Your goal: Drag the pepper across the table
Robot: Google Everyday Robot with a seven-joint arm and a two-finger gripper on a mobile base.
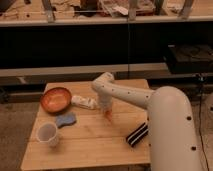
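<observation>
— Where's the pepper [108, 115]?
— Mid-table [90, 150], nearer the far edge. My gripper [106, 108] is planted on it from above, presumably to drag it.
— Jaws?
— Can't tell.
</observation>
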